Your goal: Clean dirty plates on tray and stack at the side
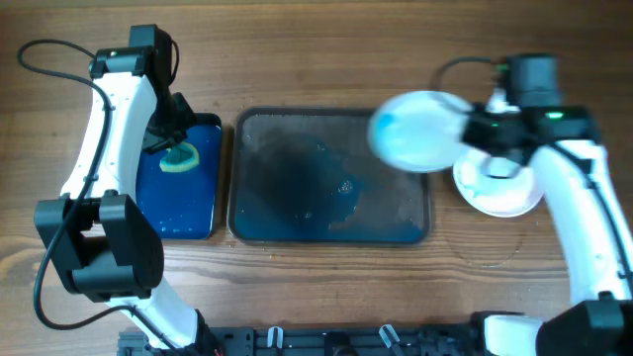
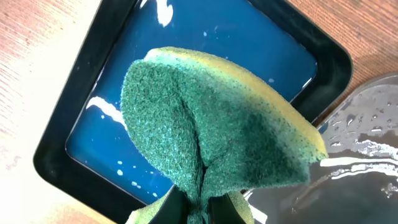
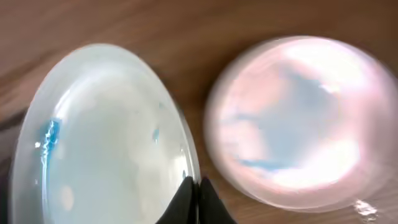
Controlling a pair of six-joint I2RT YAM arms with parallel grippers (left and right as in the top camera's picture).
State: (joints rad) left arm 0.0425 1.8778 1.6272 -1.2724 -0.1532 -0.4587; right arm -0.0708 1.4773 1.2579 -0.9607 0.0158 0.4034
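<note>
My right gripper point(image 1: 467, 133) is shut on the rim of a pale-blue-rimmed plate point(image 1: 415, 131) and holds it in the air over the right end of the dark grey tray point(image 1: 252, 222). The plate point(image 3: 99, 137) bears small blue smears. My right gripper point(image 3: 198, 185) pinches its right edge. Another white plate point(image 1: 499, 183) with blue stains lies on the table right of the tray; it also shows in the right wrist view point(image 3: 295, 118). My left gripper point(image 2: 198, 208) is shut on a green and yellow sponge point(image 2: 217, 137) over the small blue-bottomed tray point(image 2: 56, 155). In the overhead view the sponge point(image 1: 180, 156) hangs under my left gripper point(image 1: 168, 138).
The grey tray is wet, with blue stains on its floor point(image 1: 326, 188). The small blue tray point(image 1: 178, 183) holds blue liquid and stands just left of it. Bare wooden table point(image 1: 326, 49) lies behind. The arm bases stand at the front edge.
</note>
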